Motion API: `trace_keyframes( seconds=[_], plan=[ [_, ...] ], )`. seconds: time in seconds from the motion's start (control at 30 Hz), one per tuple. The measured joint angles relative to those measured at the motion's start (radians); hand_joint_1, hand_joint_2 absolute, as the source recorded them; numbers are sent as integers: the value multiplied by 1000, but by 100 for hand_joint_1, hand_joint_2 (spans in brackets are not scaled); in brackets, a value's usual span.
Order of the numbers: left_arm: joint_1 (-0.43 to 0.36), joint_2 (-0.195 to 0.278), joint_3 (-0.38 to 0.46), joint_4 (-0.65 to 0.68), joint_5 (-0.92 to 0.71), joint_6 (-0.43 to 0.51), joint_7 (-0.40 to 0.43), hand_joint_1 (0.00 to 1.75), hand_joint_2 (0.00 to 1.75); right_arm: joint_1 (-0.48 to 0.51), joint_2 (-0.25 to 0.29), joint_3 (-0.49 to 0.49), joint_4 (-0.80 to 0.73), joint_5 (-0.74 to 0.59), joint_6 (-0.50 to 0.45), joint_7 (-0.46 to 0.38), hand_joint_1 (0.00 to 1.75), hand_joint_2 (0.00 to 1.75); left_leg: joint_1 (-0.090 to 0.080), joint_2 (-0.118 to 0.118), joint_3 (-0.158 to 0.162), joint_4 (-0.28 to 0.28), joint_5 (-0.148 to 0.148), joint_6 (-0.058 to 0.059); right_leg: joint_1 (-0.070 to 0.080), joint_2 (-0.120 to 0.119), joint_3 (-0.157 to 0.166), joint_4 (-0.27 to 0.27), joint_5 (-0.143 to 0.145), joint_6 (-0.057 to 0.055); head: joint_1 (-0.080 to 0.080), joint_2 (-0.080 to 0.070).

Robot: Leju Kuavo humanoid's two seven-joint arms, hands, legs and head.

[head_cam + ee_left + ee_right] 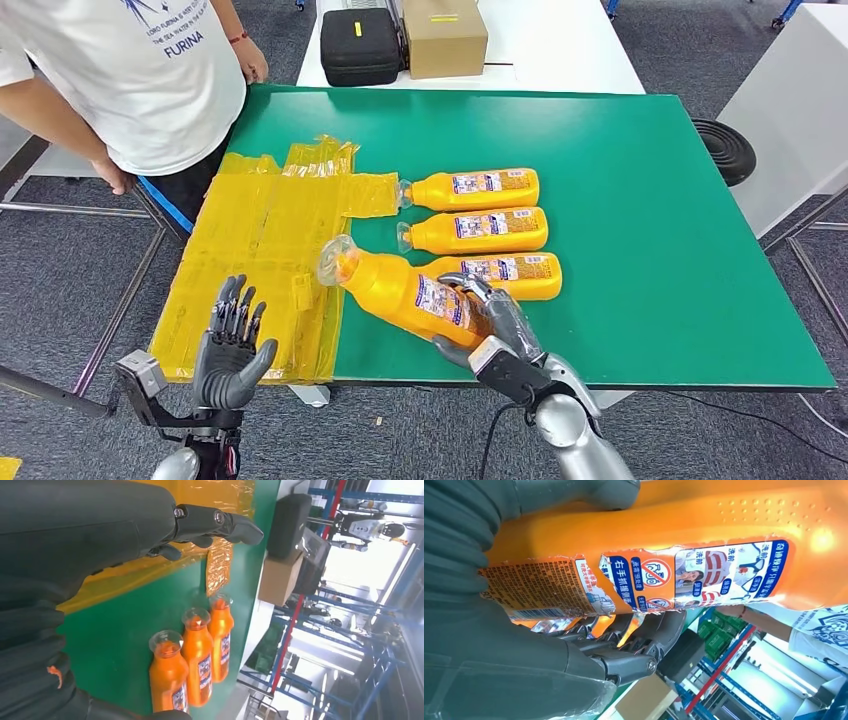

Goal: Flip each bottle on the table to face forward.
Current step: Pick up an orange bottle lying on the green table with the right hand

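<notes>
Orange bottles with clear caps lie on the green table (650, 200). My right hand (490, 318) grips one orange bottle (405, 293) around its labelled lower body and holds it tilted, cap raised toward the left. In the right wrist view the held bottle (684, 540) shows a torn label, with my fingers (624, 630) wrapped under it. Three more bottles lie side by side behind it, caps pointing left: the far one (470, 189), the middle one (475, 231) and the near one (520, 275). My left hand (230, 348) hovers open over the yellow sheet, fingers spread.
A yellow plastic sheet (260, 250) covers the table's left part. A person in a white shirt (150, 80) stands at the far left corner. A black case (360, 45) and a cardboard box (444, 36) sit on a white table behind. White furniture (800, 110) stands at right.
</notes>
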Motion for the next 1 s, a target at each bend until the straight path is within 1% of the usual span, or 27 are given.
trace_keyframes(
  seconds=[0.13, 0.27, 0.4, 0.57, 0.8, 1.0],
  plan=[
    [-12, 5, -14, 7, 6, -29, 5, 0, 175, -4, 21, -4, 22, -7, 8, -4, 175, 175, 0, 0, 0, 0, 0, 0, 0, 0, 0, 0, 0, 0, 0, 0],
    [-62, 14, -51, 31, -1, -79, 19, 0, 175, -24, 55, -1, 70, -20, 49, -13, 175, 175, 0, 0, 0, 0, 0, 0, 0, 0, 0, 0, 0, 0, 0, 0],
    [-119, 25, -93, 58, -28, -81, 28, 0, 175, -65, 95, 20, 153, -41, 78, -37, 175, 175, 0, 0, 0, 0, 1, -1, 0, 0, 0, 0, 0, 0, 0, 0],
    [-165, 34, -139, 97, -54, -91, 26, 0, 175, -108, 133, 53, 267, -59, 81, -58, 175, 175, 0, 0, 0, 0, 2, -1, 0, 0, 0, 0, 0, 0, 0, 0],
    [-199, 37, -169, 137, -88, -93, 13, 0, 175, -143, 173, 87, 373, -60, 76, -59, 175, 175, 0, 0, 0, 0, 1, -1, 0, 0, 0, 0, 0, 0, 0, 0],
    [-204, 38, -173, 152, -91, -93, 11, 0, 175, -155, 185, 99, 412, -60, 76, -59, 175, 175, 0, 0, 0, 0, 1, -1, 0, 0, 0, 0, 0, 0, 0, 0]
  ],
)
